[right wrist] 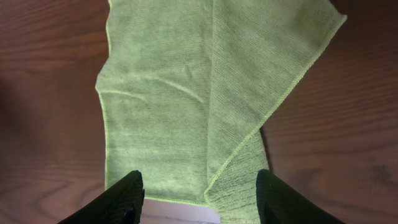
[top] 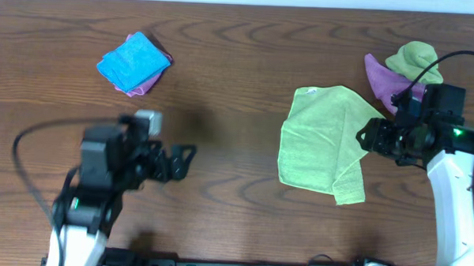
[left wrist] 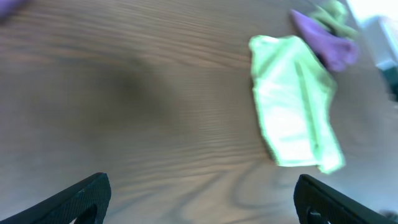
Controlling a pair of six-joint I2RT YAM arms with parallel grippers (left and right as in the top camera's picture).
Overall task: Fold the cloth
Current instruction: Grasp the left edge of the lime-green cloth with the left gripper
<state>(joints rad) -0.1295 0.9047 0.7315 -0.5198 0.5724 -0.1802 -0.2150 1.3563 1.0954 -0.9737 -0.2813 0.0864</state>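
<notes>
The cloth (top: pixel 322 144), a lime-green towel, lies on the wooden table right of centre, with one flap folded over along its right side. In the right wrist view the cloth (right wrist: pixel 168 93) fills most of the frame, and a diagonal hem marks the folded flap. My right gripper (top: pixel 368 138) sits at the cloth's right edge. Its jaws (right wrist: pixel 199 179) stand open over the near hem, with nothing pinched. My left gripper (top: pixel 186 161) is wide open above bare wood, well left of the cloth (left wrist: pixel 292 118), with its jaws (left wrist: pixel 202 186) empty.
A purple cloth (top: pixel 380 75) and a balled duller green cloth (top: pixel 416 60) lie at the back right, just behind my right arm. A folded blue cloth (top: pixel 131 61) on a pink one rests at the back left. Bare wood and the lime-green towel separate the two arms.
</notes>
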